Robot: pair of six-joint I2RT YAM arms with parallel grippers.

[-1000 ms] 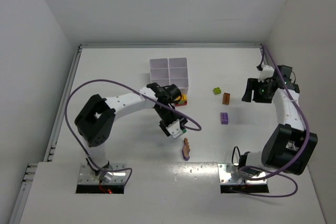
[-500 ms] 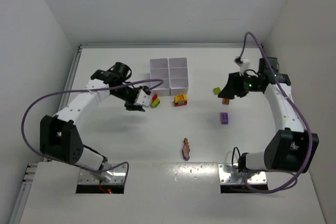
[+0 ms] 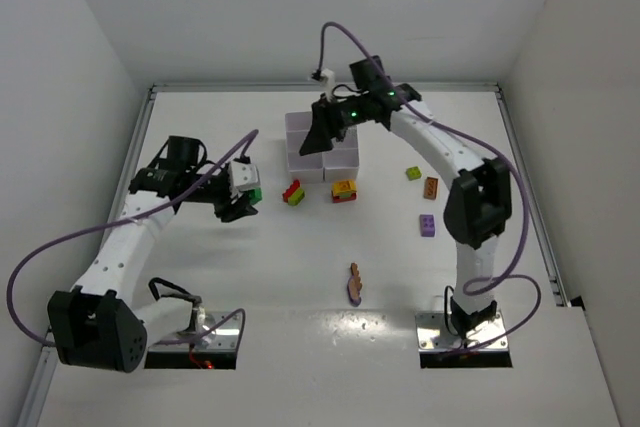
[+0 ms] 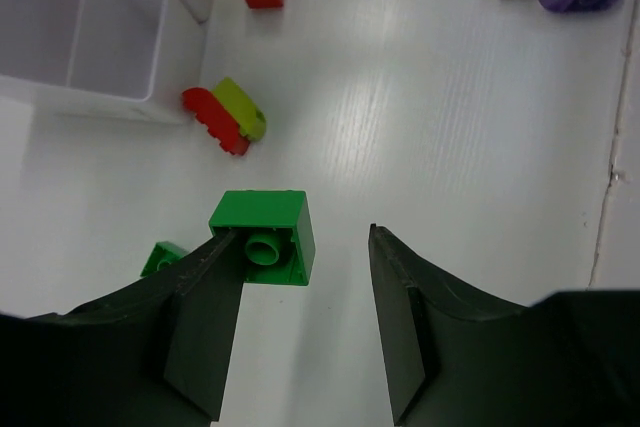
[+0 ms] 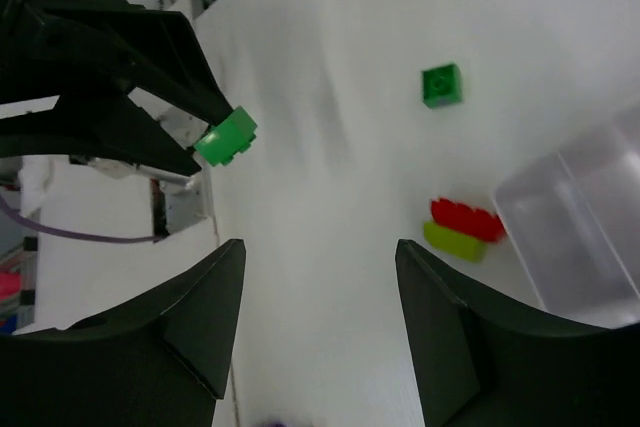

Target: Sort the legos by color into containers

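Observation:
My left gripper hovers left of the containers, jaws apart. A green lego clings to the tip of its left finger, with a clear gap to the other finger. A second green lego lies on the table below. My right gripper hangs open and empty over the white containers. A red and lime clump lies by the tray's corner, and a yellow and red clump lies nearby.
Right of the tray lie a lime brick, an orange brick and a purple brick. A brown and purple piece lies near the front. White walls close off the back and both sides.
The left arm has swung from the middle of the table out to the left. The right arm has crossed from the far right to above the tray.

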